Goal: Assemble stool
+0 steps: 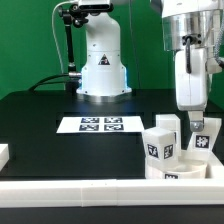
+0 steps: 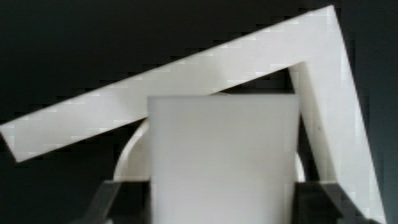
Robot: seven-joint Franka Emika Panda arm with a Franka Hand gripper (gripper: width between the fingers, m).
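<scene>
1. Nearest in the exterior view I see the white rail [image 1: 60, 192] running along the front edge of the black surface [image 1: 40, 125].
2. Just behind the rail, toward the exterior view's right, the round seat [image 1: 185, 163] lies flat, its rim tag facing the camera.
3. Two legs stand upright on the seat: one leg [image 1: 157, 139] on the exterior view's left side of it, and a second leg [image 1: 203, 137] on the right side, each showing a black-and-white tag.
4. A third leg [image 1: 168, 124] stands just behind the first, partly hidden by it.
5. The gripper [image 1: 194, 118] hangs straight down over the second leg. My wrist view shows the jaws clamped on a leg [image 2: 217, 150], dark pads touching both of its sides, the white block filling the gap between them.
6. I cannot tell from the exterior view whether the held leg is seated in the seat or only resting on it.
7. Behind that leg in the wrist view sits an angled white corner piece [image 2: 267, 70] against the black surface.
8. Farther back, near the middle of the surface, the marker board [image 1: 100, 124] lies flat.
9. Farthest off, the arm's white base [image 1: 100, 65] stands at the back edge, with a black stand [image 1: 70, 40] beside it on the exterior view's left.
</scene>
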